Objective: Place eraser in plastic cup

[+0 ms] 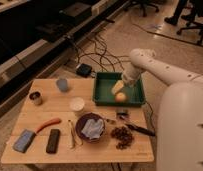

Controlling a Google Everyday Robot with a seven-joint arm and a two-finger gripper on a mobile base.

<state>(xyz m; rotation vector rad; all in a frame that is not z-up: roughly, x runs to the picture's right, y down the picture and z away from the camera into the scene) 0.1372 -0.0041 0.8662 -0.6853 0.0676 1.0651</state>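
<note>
**Gripper over the green tray, eraser lying far from it on the surface**

The gripper (118, 87) hangs above the green tray (102, 95) at the far right of the wooden surface (50, 109), at the end of the white arm (155, 67) that reaches in from the right. Whether the gripper is apart or together cannot be told. Just near of it in the tray lies a small yellow-orange round thing (121, 97).

The eraser (53, 140), a flat black bar, lies at the near left of the surface, well apart from the gripper. A blue-grey block (24, 140) lies just to its left, and an orange-handled tool (47, 124) lies just beyond both.

The plastic cup (62, 84) stands upright at the far side of the surface, left of the tray and well apart from the eraser. A dark metal cup (35, 97) stands further left, and a white cup (77, 104) stands between the plastic cup and the purple bowl (80, 121).

The bowl sits near the middle of the near edge with a pale cloth (93, 128) in it. To its right lies a cluster of small dark pieces (122, 136).
</note>
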